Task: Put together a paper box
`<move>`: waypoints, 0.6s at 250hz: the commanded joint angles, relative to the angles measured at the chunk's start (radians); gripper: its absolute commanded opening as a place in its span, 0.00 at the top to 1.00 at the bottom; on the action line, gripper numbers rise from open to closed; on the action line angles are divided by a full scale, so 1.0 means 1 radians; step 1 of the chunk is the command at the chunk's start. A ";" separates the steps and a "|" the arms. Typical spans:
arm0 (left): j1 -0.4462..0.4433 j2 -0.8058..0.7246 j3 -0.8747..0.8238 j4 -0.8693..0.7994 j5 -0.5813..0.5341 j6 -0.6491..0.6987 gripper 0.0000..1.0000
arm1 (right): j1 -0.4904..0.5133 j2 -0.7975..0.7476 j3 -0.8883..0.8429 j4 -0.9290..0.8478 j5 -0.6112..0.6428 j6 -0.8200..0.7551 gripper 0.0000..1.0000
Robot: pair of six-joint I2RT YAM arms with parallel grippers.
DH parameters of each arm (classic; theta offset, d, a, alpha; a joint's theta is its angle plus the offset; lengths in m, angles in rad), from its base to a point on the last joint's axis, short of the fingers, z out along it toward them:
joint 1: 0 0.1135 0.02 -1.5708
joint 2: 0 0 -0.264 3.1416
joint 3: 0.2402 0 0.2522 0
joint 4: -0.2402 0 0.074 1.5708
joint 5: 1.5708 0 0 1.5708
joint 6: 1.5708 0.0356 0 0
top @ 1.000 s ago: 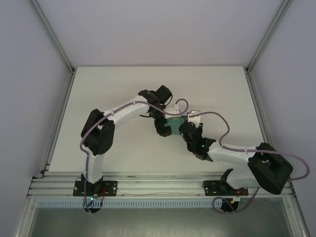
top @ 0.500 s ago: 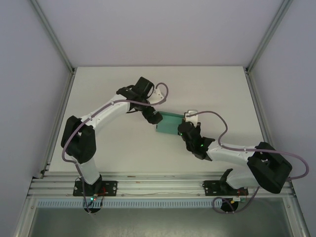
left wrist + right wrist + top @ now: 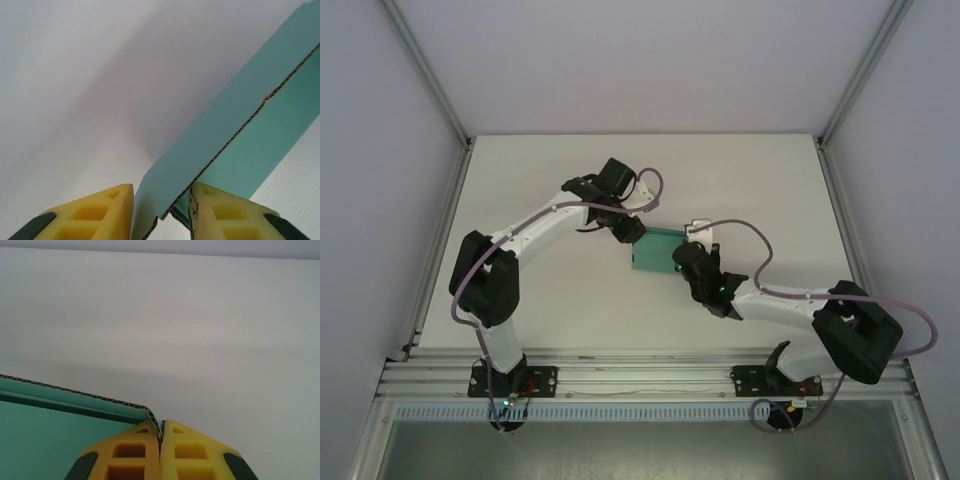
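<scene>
The teal-green corrugated-card paper box (image 3: pixel 653 252) sits over the middle of the white table (image 3: pixel 570 300), a little right of centre, with one gripper at each of two opposite ends. From the top view it reads as a flat rectangular form. Whether its underside rests on the table surface cannot be told from that view. The left gripper (image 3: pixel 630 234) meets the paper box at its far left corner, and the right gripper (image 3: pixel 680 258) meets it at the far right corner.

In the left wrist view, the left gripper (image 3: pixel 161 192) has its yellow fingers (image 3: pixel 100 215) drawn in to a narrow gap. The paper box (image 3: pixel 260 125) fills that gap with a folded flap and an exposed corrugated edge, and card lies against both inner faces, but the grip is still closing on the corner. The panel runs up and to the right, away from the fingers, above the table (image 3: pixel 75 75).

In the right wrist view, the right gripper (image 3: pixel 160 432) has its yellow fingers (image 3: pixel 135 455) pressed almost together. They pinch the thin corner of the paper box (image 3: pixel 60 440), whose fluted edge runs off to the left. The table (image 3: pixel 200 330) beyond carries a soft shadow under that edge.
</scene>
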 commanded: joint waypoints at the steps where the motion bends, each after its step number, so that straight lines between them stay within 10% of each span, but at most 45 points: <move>1: -0.006 -0.030 -0.017 -0.004 -0.054 -0.064 0.67 | 0.017 0.038 -0.015 -0.165 -0.054 -0.008 1.00; 105: -0.049 -0.082 -0.056 -0.002 -0.176 -0.174 0.67 | 0.023 0.037 -0.009 -0.188 -0.043 -0.007 1.00; 150: -0.073 -0.112 -0.086 0.017 -0.194 -0.201 0.85 | 0.031 0.038 -0.007 -0.191 -0.040 -0.008 1.00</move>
